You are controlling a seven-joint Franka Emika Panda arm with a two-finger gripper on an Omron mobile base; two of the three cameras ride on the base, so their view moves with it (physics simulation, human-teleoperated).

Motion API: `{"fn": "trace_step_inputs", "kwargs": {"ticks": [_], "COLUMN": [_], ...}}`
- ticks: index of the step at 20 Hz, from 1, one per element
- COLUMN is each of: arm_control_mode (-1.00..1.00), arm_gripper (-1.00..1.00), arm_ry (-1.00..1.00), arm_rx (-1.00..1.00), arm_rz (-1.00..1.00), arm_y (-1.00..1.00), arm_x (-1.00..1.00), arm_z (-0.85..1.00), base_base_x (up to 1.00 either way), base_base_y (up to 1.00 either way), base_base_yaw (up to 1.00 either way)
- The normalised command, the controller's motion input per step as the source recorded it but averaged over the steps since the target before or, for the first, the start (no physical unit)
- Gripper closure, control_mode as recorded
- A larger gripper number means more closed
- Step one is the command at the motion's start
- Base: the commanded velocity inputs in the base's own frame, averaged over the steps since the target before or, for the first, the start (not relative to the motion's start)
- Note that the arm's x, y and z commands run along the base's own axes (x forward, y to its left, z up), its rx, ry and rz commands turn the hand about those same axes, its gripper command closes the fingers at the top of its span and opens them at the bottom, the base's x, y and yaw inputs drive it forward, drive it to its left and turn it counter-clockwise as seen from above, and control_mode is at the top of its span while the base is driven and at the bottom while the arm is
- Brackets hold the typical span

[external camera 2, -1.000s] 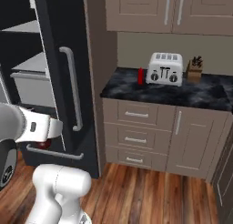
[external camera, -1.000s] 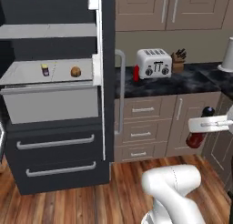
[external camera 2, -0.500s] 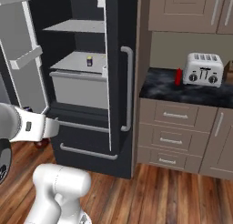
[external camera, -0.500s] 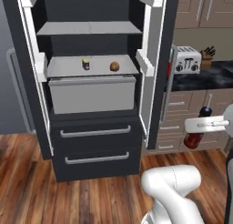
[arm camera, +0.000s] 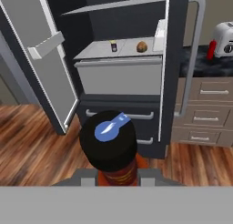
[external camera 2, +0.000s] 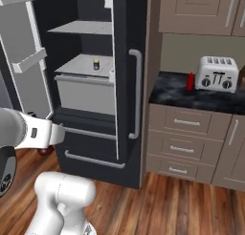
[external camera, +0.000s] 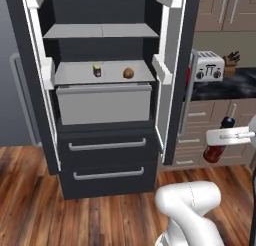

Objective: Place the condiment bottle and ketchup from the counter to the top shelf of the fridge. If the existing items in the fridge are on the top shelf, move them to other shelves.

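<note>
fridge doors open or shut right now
Open. Both fridge doors are swung wide, so the shelves show: the top shelf bare, a small jar and a round brown item on the shelf below.

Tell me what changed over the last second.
The base swung left, bringing the open fridge square into view; toaster and counter slid right. That is camera motion. Unchanged: gripper stays shut on the condiment bottle; jar and round item remain on the lower shelf.

Wood floor [external camera: 30,200], beige cabinets [external camera 2: 191,143]
</note>
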Motion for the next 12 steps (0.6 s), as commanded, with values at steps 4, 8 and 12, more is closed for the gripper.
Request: {"fn": "trace_step_inputs", "kwargs": {"ticks": [4, 8, 12], "arm_control_mode": [1.00, 1.00, 1.00], "arm_gripper": [1.00, 1.00, 1.00], "arm_ry": [0.00, 0.00, 0.00], "arm_rx": [0.00, 0.00, 0.00], "arm_rz": [0.00, 0.00, 0.00], "arm_y": [0.00, 0.00, 0.00], "arm_x": [0.00, 0.00, 0.00], "arm_z": [0.00, 0.00, 0.00], "base_base_x": [1.00, 0.84, 0.92], "base_base_y": [0.88, 0.02, 0.06], "base_base_yaw": [0.00, 0.00, -0.04]}}
